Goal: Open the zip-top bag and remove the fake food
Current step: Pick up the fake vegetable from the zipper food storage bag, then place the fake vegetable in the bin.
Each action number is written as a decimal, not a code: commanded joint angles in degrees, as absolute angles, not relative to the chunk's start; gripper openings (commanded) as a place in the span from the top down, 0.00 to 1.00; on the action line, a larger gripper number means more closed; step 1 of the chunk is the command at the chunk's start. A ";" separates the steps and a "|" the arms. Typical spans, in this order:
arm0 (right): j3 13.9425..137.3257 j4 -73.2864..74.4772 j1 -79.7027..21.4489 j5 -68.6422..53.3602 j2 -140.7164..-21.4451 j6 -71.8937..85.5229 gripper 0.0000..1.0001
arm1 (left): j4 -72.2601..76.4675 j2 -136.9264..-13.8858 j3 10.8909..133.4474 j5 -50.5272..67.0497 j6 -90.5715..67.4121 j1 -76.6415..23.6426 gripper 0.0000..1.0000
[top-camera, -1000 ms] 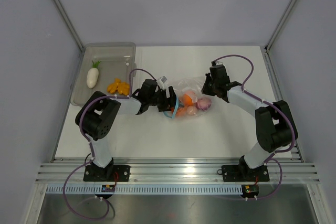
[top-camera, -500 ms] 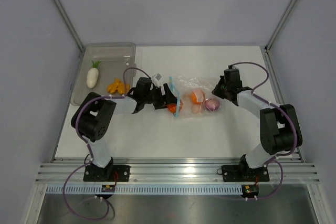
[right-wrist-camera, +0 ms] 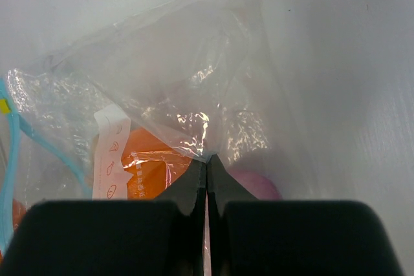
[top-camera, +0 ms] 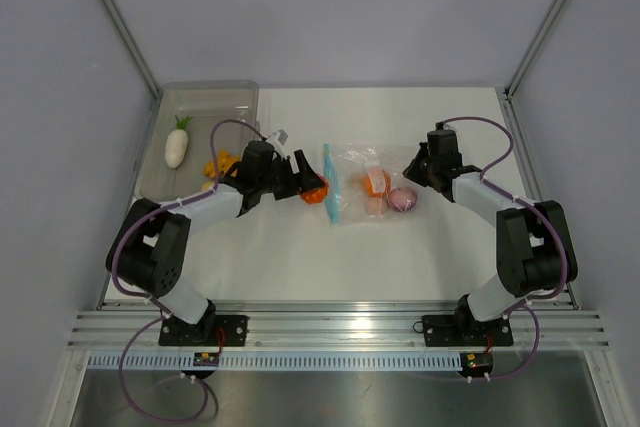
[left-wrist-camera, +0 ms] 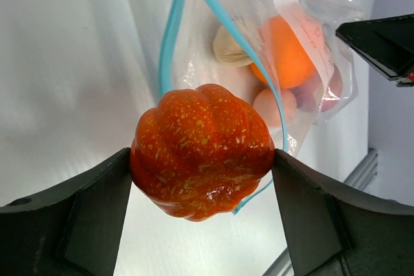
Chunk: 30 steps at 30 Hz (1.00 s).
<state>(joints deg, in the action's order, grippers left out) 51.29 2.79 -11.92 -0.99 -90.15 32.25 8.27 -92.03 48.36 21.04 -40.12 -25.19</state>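
Orange toy pumpkin point(left-wrist-camera: 202, 152) gripped in L jaws; R jaws pinch zip-top bag point(right-wrist-camera: 181, 75) film.

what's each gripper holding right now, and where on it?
Left gripper: orange toy pumpkin, clamped across its sides. Right gripper: zip-top bag, pinched by a fold of plastic away from the zip strip.

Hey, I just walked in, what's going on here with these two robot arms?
The arms are emptying a zip-top bag of toy food. The right pincer is shut on the bag's plastic at the end opposite the zip, while the left pincer grips an orange toy pumpkin just outside the open blue-zip mouth. An orange piece, a pinkish egg and a purple onion lie inside. A white radish and yellow-orange pieces sit in the grey tray.
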 commanded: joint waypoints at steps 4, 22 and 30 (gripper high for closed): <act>51.50 0.62 -11.87 -1.49 -87.89 32.43 1.00 | 2.37 -85.09 48.61 11.87 -35.51 -23.29 0.58; 51.77 -1.32 -11.78 -4.04 -88.33 31.90 1.00 | 6.59 -61.62 36.04 11.08 -40.87 -8.71 0.65; 51.77 -1.49 -11.78 -5.01 -88.42 31.73 1.00 | 3.61 -55.19 34.01 9.67 -42.10 -0.98 0.66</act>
<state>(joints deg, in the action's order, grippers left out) 51.29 1.13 -11.92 -4.01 -90.06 32.21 3.18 -56.01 34.11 11.31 -41.10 -3.27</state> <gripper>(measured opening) 0.009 0.831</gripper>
